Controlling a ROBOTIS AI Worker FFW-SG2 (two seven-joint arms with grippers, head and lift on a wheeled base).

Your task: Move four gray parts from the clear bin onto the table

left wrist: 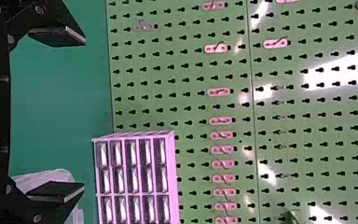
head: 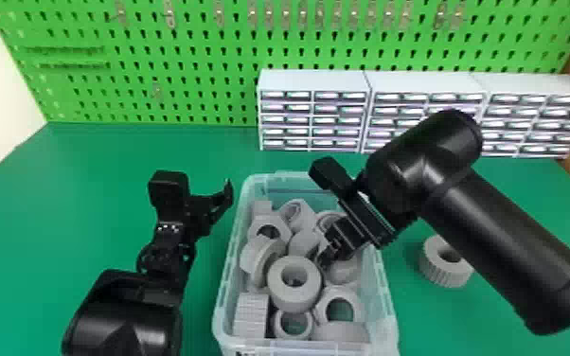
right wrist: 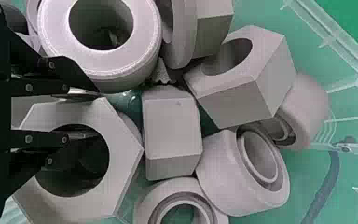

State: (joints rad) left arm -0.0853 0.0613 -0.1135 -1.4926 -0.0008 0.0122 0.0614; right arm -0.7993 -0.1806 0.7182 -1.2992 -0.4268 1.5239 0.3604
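Your right gripper (head: 329,258) straddles the wall of a gray hexagonal nut (right wrist: 123,154) inside the clear plastic bin (head: 228,265), one of its jaws in the hole; whether they clench, you cannot tell. Your left gripper (head: 199,184) hangs beside the bin, jaws spread. A ribbed gray ring (head: 435,271) sits right of it on the green counter (head: 38,213).
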